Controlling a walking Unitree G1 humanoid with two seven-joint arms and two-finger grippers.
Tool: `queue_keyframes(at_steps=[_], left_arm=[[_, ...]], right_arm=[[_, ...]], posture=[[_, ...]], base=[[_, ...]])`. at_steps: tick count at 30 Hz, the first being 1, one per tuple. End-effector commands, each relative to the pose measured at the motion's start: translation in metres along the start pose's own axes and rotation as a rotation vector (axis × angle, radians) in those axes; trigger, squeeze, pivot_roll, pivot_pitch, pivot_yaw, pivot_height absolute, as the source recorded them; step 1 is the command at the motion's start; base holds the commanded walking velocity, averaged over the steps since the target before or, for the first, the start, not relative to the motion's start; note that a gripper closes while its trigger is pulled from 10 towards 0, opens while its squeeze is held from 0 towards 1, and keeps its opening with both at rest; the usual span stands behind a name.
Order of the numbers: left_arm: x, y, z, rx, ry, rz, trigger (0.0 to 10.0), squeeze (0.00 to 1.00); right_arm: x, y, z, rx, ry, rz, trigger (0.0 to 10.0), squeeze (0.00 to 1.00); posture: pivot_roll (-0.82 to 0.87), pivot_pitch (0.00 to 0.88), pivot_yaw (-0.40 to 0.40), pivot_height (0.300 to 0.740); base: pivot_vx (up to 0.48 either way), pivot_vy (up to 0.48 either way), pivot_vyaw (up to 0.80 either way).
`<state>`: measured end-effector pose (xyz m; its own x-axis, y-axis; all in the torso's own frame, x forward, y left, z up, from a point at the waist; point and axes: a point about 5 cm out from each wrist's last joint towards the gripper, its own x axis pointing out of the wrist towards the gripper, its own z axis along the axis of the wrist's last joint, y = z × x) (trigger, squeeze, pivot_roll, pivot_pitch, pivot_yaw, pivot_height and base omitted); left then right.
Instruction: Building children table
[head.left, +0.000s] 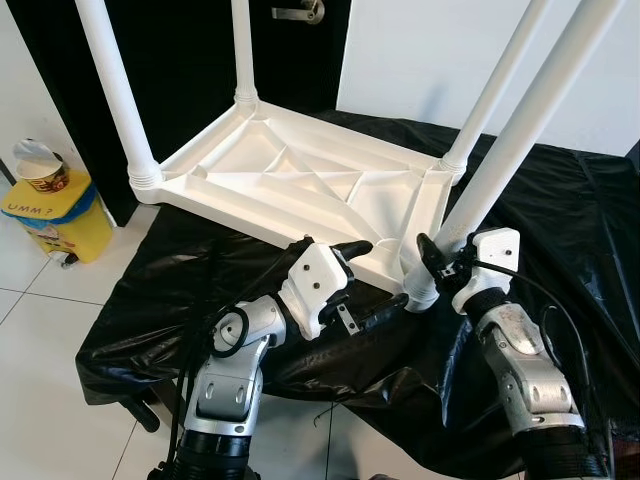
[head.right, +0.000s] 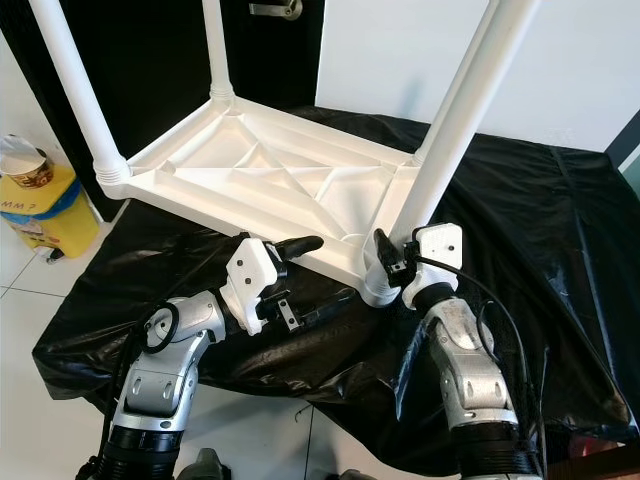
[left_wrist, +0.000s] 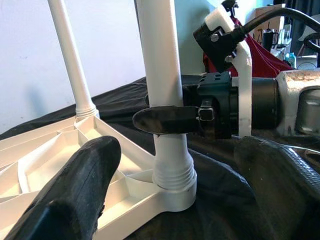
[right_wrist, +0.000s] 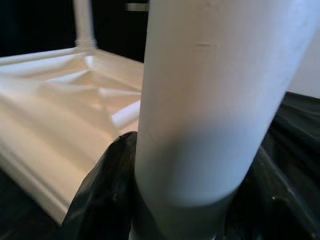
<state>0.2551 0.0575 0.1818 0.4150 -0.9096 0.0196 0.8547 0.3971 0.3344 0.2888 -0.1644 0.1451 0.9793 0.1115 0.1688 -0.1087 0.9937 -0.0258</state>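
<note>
Right gripper (head.left: 432, 262) pinching nearest white leg (head.left: 520, 130) just above its socket. Left gripper (head.left: 365, 280) spread, beside the near rim of upturned white table (head.left: 290, 180) on black-sheeted surface (head.left: 560, 220). Beyond, on the floor to the left, yellow bin (head.left: 55, 215).

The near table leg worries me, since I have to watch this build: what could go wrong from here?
The right gripper clamps the near leg low by its socket; the long leg could lever or tilt if twisted. The upturned tabletop lies on loose black sheeting and may slide. The left gripper is open beside it, not steadying it.
</note>
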Motion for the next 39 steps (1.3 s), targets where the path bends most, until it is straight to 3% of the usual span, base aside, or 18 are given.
queue_keyframes(at_steps=[1, 4, 6, 21, 22, 32, 33, 34, 39], left_arm=[[0.005, 0.005, 0.000, -0.031, -0.013, 0.201, 10.0, 0.00], [0.005, 0.006, 0.000, -0.031, -0.014, 0.200, 10.0, 0.00], [0.005, 0.006, 0.000, -0.031, -0.014, 0.200, 10.0, 0.00], [0.006, 0.007, 0.001, -0.027, -0.017, 0.193, 10.0, 0.00], [0.006, 0.007, 0.001, -0.027, -0.017, 0.192, 10.0, 0.00], [0.005, 0.006, 0.001, -0.027, -0.016, 0.191, 10.0, 0.00], [0.004, 0.006, 0.001, -0.026, -0.015, 0.189, 10.0, 0.00], [0.004, 0.005, 0.001, -0.026, -0.014, 0.187, 10.0, 0.00], [0.004, 0.005, 0.001, -0.025, -0.013, 0.183, 10.0, 0.00]], right_arm=[[-0.010, -0.013, -0.012, -0.034, 0.073, -0.184, 10.0, 0.00], [-0.011, -0.008, -0.014, -0.017, 0.084, -0.320, 10.0, 0.00], [-0.011, -0.007, -0.014, -0.015, 0.087, -0.341, 10.0, 0.00], [-0.010, 0.005, -0.004, -0.008, 0.044, -0.285, 10.0, 0.00], [-0.010, 0.005, -0.003, -0.014, 0.037, -0.277, 10.0, 1.00], [-0.011, -0.001, 0.007, -0.016, -0.018, -0.116, 10.0, 1.00], [-0.012, -0.002, 0.009, -0.007, -0.023, -0.035, 10.0, 1.00], [-0.012, -0.003, 0.010, -0.008, -0.029, 0.012, 10.0, 0.00], [-0.012, -0.004, 0.013, -0.016, -0.040, 0.097, 10.0, 0.00]], posture=[[0.08, 0.057, -0.114, 0.740], [0.08, 0.058, -0.109, 0.740], [0.08, 0.057, -0.107, 0.740], [0.08, 0.054, -0.107, 0.740], [0.08, 0.055, -0.108, 0.740], [0.08, 0.048, -0.106, 0.740], [0.09, 0.047, -0.103, 0.740], [0.09, 0.045, -0.102, 0.740], [0.09, 0.045, -0.098, 0.740]], base=[[0.000, 0.000, 0.00], [0.000, 0.000, 0.00], [0.000, 0.000, 0.00], [0.000, 0.000, 0.00], [0.000, 0.000, 0.00], [0.000, 0.000, 0.00], [0.000, 0.000, 0.00], [0.000, 0.000, 0.00], [0.000, 0.000, 0.00]])
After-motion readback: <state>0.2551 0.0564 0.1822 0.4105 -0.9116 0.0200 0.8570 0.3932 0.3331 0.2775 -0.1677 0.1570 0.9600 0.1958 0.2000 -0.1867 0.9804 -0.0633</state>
